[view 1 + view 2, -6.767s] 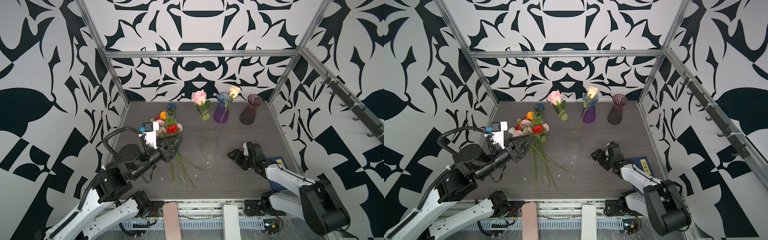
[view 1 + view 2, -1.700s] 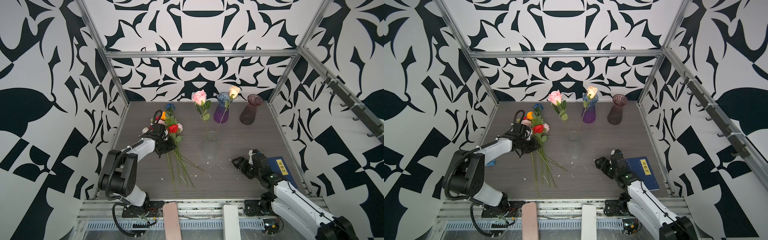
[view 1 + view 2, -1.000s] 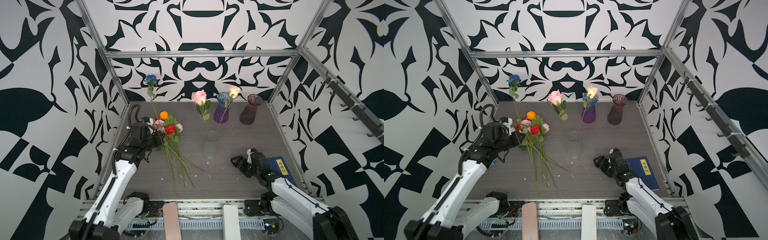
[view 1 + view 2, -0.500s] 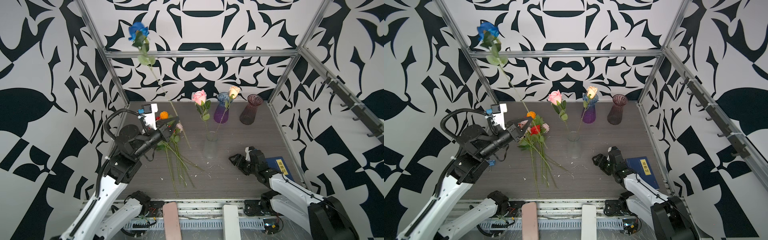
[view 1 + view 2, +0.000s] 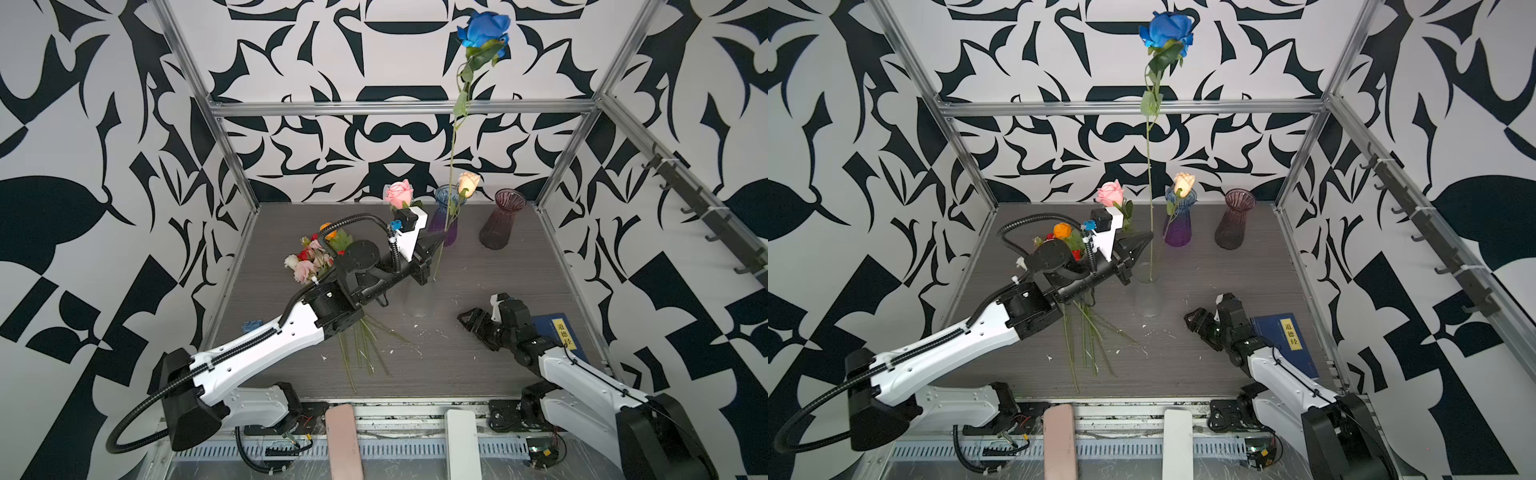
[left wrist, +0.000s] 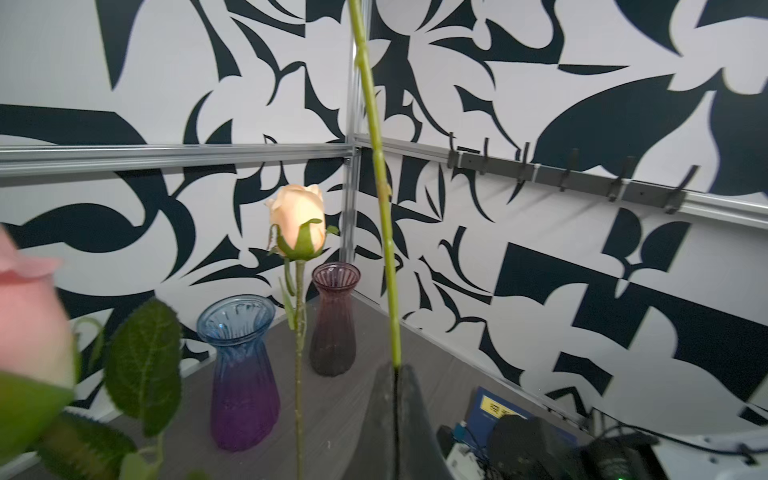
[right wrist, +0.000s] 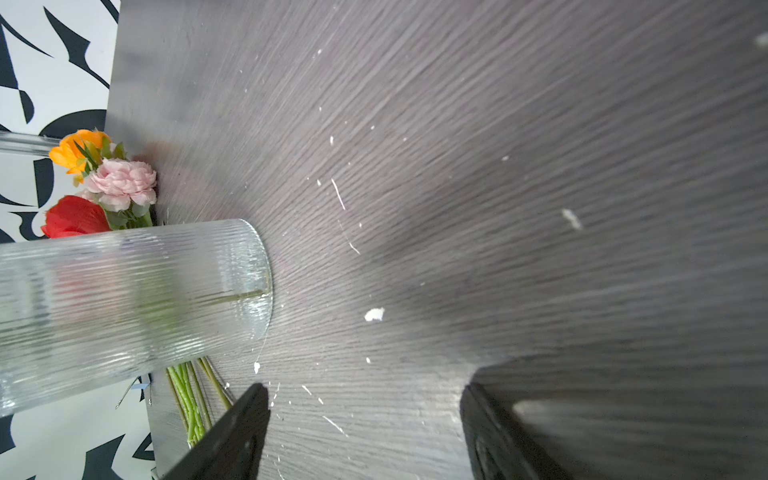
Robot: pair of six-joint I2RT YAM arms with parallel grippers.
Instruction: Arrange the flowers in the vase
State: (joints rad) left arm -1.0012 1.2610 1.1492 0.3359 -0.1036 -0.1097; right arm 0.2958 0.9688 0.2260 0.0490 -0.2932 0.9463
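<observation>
Blue rose (image 5: 1167,29) swung above clear vase (image 5: 1149,297), left gripper (image 5: 1146,240) clamping stem (image 6: 384,232) — right gripper (image 7: 363,388) agape, two tinted vases (image 5: 1233,226)

Three vases: clear vase (image 5: 1149,297), blue vase (image 5: 1177,224), maroon vase (image 5: 1232,226). Three upright roses: blue rose (image 5: 1166,28), pink rose (image 5: 1111,194), cream rose (image 5: 1184,183). One bunch (image 5: 309,259) on the worktop (image 5: 1204,270), heads too crowded to count. One book (image 5: 1287,332).
</observation>
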